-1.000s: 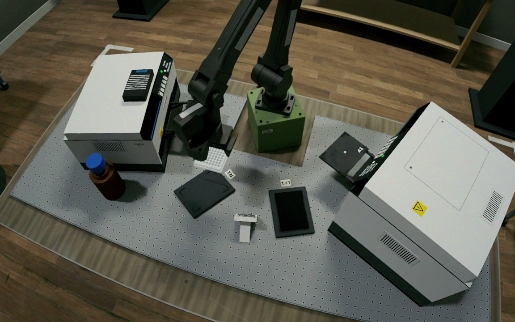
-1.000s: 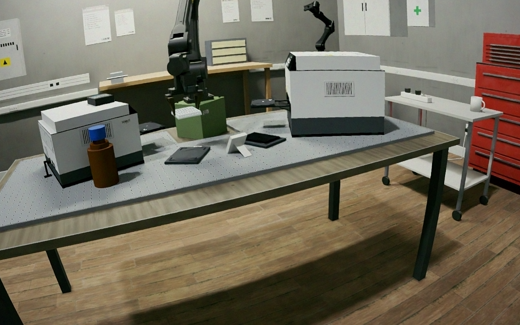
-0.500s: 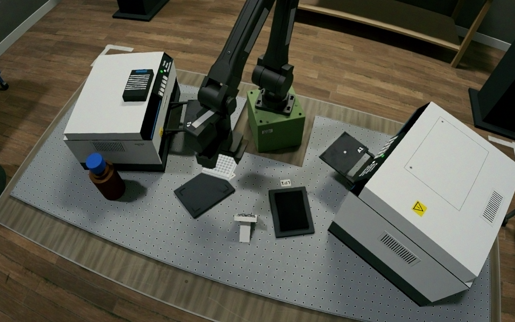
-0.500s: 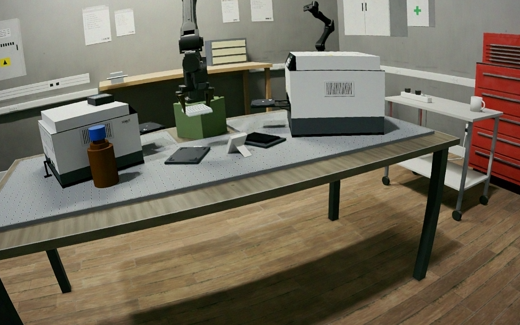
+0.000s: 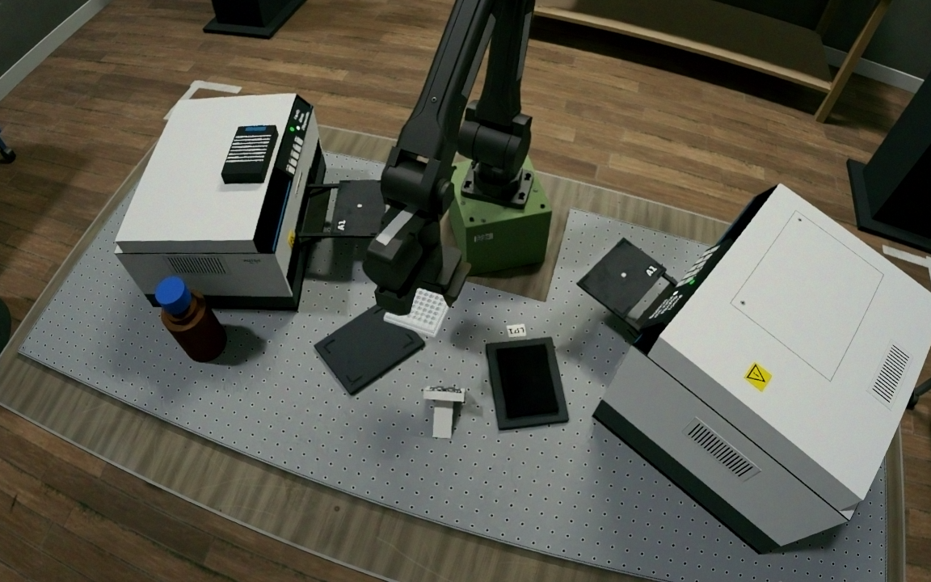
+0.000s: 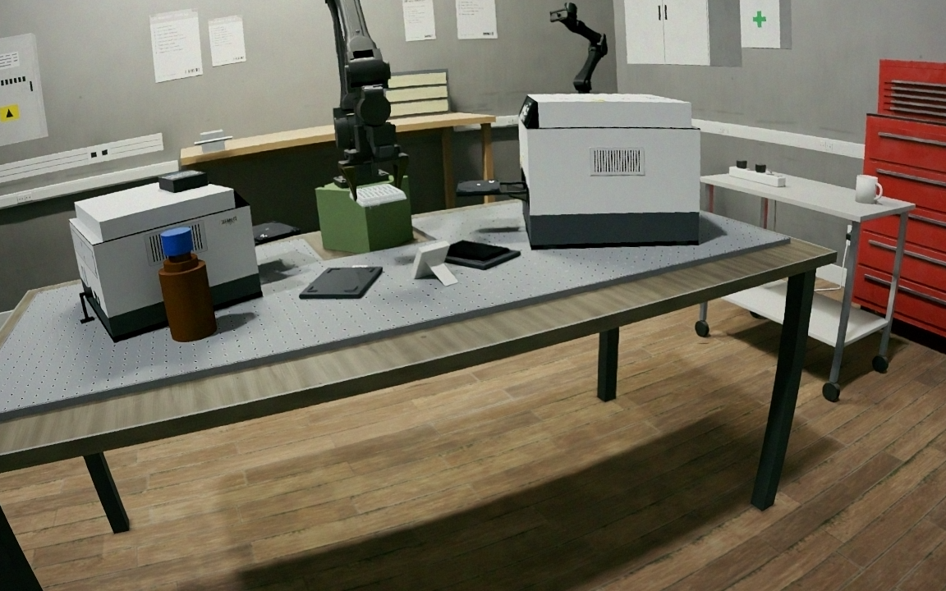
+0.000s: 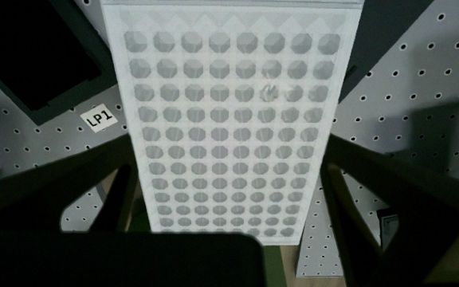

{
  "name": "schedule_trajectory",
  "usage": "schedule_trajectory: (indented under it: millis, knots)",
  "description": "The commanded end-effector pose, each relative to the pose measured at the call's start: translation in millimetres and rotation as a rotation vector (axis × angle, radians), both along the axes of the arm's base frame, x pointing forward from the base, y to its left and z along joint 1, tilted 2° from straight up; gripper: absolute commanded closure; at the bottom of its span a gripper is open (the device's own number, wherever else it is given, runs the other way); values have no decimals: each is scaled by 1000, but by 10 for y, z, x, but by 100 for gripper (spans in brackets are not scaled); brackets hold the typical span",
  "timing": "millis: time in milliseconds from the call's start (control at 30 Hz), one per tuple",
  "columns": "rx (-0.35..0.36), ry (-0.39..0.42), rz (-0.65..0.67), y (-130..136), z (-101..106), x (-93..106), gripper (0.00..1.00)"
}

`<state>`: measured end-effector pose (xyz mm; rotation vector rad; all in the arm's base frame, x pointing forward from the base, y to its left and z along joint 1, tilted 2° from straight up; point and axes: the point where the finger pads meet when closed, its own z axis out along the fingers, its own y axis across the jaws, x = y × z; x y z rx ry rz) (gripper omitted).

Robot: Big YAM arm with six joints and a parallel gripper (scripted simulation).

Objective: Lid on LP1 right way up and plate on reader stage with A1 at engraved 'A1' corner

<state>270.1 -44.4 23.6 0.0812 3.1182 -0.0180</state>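
My gripper is shut on the long sides of the white well plate, held level above the deck near N1. Whether a clear lid covers the plate I cannot tell; no separate lid shows. LP1 is a dark frame with a black middle. The dispenser's stage is bare where visible, partly behind the arm. The reader's stage is bare, its A1 mark beside the reader.
The dispenser stands left, the reader right. The brown bottle with a blue cap stands upright beside the dispenser. A small white stand is between N1 and LP1. The green base carries the arm.
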Motion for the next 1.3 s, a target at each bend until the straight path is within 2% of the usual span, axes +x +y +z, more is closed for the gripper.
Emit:
schedule_trajectory:
  millis: [0,200,333,633,800,867,1133,1267]
  knots:
    - [-15,-56,-32,-12,203,251,14]
    - [-5,-52,-49,210,231,281,14]
    - [-3,-76,-62,316,282,348,14]
    - [0,-64,-99,493,259,264,14]
    - [5,-60,-73,675,299,261,14]
    - [6,-59,-110,728,313,260,14]
    - [11,-66,-127,864,339,297,14]
    - [16,-66,-129,1017,370,276,14]
